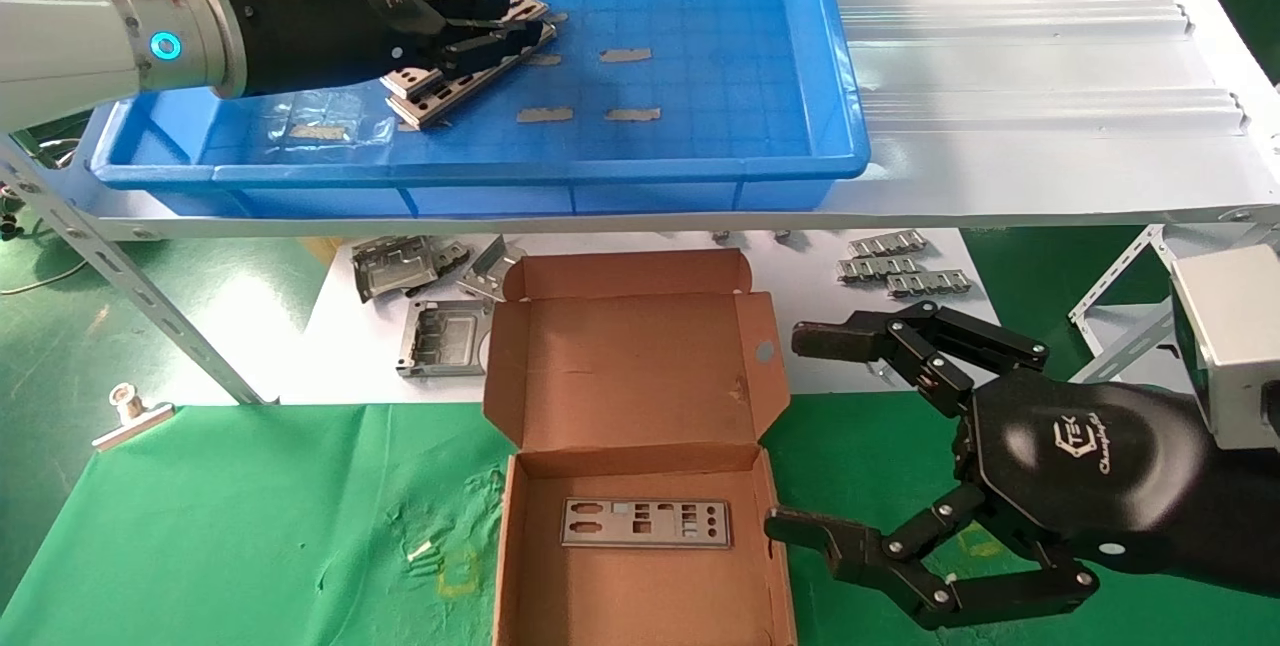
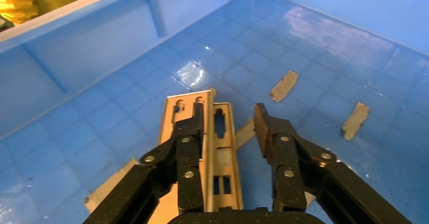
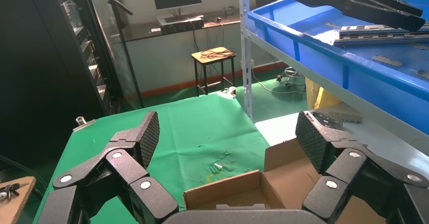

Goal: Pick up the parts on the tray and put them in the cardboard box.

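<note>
In the blue tray (image 1: 800, 76), the left hand (image 1: 505, 21) is straddling stacked metal plates (image 1: 440, 91), fingers apart. One plate (image 1: 645, 523) is lying in the cardboard box (image 1: 640, 376); beside the box, the right hand (image 1: 790, 436) is hanging open.

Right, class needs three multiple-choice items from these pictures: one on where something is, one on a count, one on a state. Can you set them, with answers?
1. Where is the left gripper?
A. Over the blue tray
B. Inside the cardboard box
C. On the green cloth

2. How many metal plates lie in the cardboard box?
A. None
B. One
C. Three

3. How is the right gripper?
A. Shut on a plate
B. Open and empty
C. Out of sight

Answers: 1 A, its fingers straddle the plates in the tray. 2 B, a single plate lies on the box floor. 3 B, it sits spread wide beside the box, holding nothing.
</note>
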Controlling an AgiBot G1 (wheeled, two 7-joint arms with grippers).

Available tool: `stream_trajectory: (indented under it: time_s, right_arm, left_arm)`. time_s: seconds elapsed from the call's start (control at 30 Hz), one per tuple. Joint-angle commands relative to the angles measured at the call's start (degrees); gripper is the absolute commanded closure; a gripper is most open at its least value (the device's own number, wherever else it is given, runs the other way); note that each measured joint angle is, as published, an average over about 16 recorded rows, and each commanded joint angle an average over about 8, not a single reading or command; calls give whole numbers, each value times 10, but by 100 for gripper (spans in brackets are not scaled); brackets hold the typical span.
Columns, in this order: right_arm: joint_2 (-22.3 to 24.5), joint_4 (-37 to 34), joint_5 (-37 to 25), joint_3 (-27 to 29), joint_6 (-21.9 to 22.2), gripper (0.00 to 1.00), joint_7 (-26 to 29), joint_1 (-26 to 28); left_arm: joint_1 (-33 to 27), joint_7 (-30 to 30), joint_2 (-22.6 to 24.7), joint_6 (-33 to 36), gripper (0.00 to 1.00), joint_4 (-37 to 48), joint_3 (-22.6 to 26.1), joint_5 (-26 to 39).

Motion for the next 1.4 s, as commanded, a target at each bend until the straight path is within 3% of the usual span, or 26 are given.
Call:
stream_trajectory:
  time_s: [0.03,1.13,1.17,1.23,1.3,1.4]
  right_arm:
    - [0,0,0,0,0,0,0,0]
    - [0,0,0,0,0,0,0,0]
    - [0,0,0,0,0,0,0,0]
    - [0,0,0,0,0,0,0,0]
    - [0,0,0,0,0,0,0,0]
    - [0,0,0,0,0,0,0,0]
  left_arm:
    - [-1,1,-2,2,0,0,0,0]
    - [20,-44,16,-64,0,19,-17,-24]
    - [21,-45,16,-65,2,18,-17,-25]
    - [22,-47,16,-68,15,18,-18,-26]
    - [24,-48,17,-71,35,17,-18,-26]
    - [26,-50,17,-74,72,16,-18,-26]
